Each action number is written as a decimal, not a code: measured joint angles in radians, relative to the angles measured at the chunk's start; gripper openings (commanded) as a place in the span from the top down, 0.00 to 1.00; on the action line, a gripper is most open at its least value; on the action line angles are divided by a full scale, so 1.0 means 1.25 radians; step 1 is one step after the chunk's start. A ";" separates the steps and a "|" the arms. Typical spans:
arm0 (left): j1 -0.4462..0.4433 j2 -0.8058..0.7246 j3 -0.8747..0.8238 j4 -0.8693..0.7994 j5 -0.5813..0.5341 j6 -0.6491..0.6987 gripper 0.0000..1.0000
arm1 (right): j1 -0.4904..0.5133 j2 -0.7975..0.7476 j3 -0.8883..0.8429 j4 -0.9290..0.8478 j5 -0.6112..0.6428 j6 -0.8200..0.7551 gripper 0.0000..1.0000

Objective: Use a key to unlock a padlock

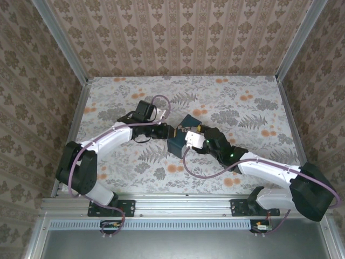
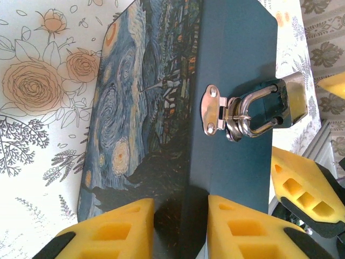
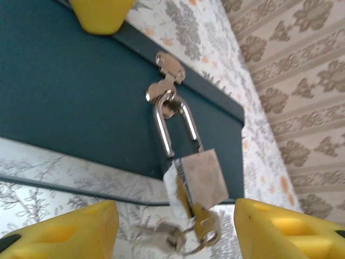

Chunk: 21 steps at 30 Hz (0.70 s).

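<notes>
Here, left tool (image 2: 180, 209) clamps box (image 2: 237, 81); right tool (image 3: 175, 215) gapes near padlock (image 3: 204, 181).

**Where your three cameras look**

Your top external camera sits high above and behind the arm bases (image 1: 110, 208). It looks down and forward over the whole table (image 1: 226, 97), from near edge to far edge, and the blue box (image 1: 177, 144) shows small near the table's middle.

Your left wrist camera rides just behind the left gripper (image 2: 180, 216). It looks along its yellow fingers (image 2: 116, 229) at the box's painted face and hasp (image 2: 211, 110), very near.

Your right wrist camera looks past the right gripper (image 3: 172, 229) along the box's plain side, equally close, with patterned wall (image 3: 302, 81) at upper right.

Both wrist views share the padlock (image 2: 295, 100) on the hasp. All three views share the box.
</notes>
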 measured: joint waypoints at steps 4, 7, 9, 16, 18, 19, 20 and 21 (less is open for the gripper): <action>0.004 0.001 0.002 0.000 0.001 0.005 0.71 | 0.000 0.014 0.008 0.015 0.006 -0.054 0.41; 0.005 0.001 0.002 0.000 0.001 0.005 0.71 | 0.000 0.037 0.020 0.014 0.006 -0.081 0.43; 0.005 0.001 0.002 0.000 0.002 0.005 0.72 | -0.003 0.051 0.025 0.012 0.005 -0.095 0.43; 0.009 0.001 0.002 0.000 0.003 0.013 0.72 | -0.016 0.077 0.054 0.013 0.001 -0.126 0.61; 0.009 0.001 0.002 0.000 0.003 0.013 0.72 | -0.020 0.079 0.062 0.002 -0.004 -0.130 0.65; 0.009 0.001 0.002 0.000 0.003 0.013 0.73 | -0.021 0.080 0.065 -0.002 -0.006 -0.131 0.66; 0.010 0.001 0.002 0.000 0.003 0.013 0.73 | -0.023 0.080 0.068 -0.006 -0.009 -0.132 0.67; 0.012 0.001 0.002 0.000 0.003 0.013 0.72 | -0.026 0.080 0.071 -0.009 -0.013 -0.132 0.68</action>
